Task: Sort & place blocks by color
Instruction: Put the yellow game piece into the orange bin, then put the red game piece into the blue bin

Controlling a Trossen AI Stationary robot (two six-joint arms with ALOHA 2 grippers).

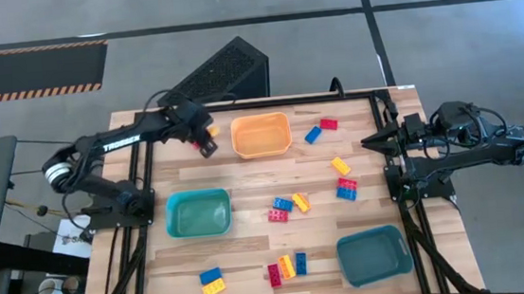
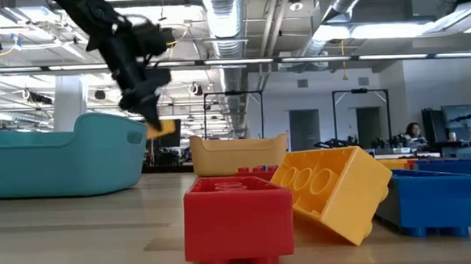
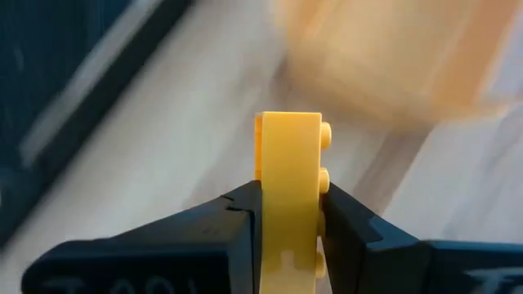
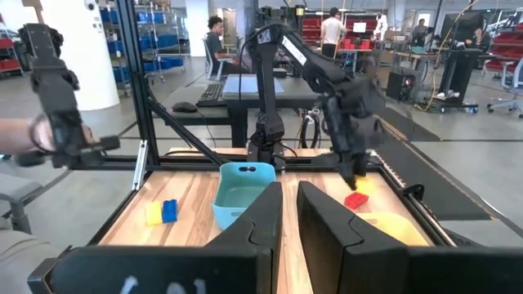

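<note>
A yellow block [image 3: 288,155] is clamped in my left gripper [image 3: 290,204] and hangs above the table's far left [image 1: 211,130], just left of the orange bin [image 1: 261,135]. A red block [image 4: 355,200] lies on the table below that gripper. Several red, yellow and blue blocks lie loose on the wood: a pair [image 1: 320,128] right of the orange bin, a group [image 1: 288,207] at mid-table, and more [image 1: 287,267] near the front edge. My right gripper [image 1: 371,140] waits slightly open at the right edge, raised and level, holding nothing. My left gripper pinches the yellow block between its two fingers, one on the studded face [image 3: 324,196] and one on the opposite face [image 3: 260,196]. The fingers slant down from the table's left. The block's far end sticks out past the fingertips, and it hangs clear of the table [image 2: 164,128].
One teal bin [image 1: 198,212] stands at mid-left and another [image 1: 374,255] at the near right. A black box [image 1: 222,72] sits beyond the far edge. Dark frame rails [image 1: 141,177] run along the table's left and right sides.
</note>
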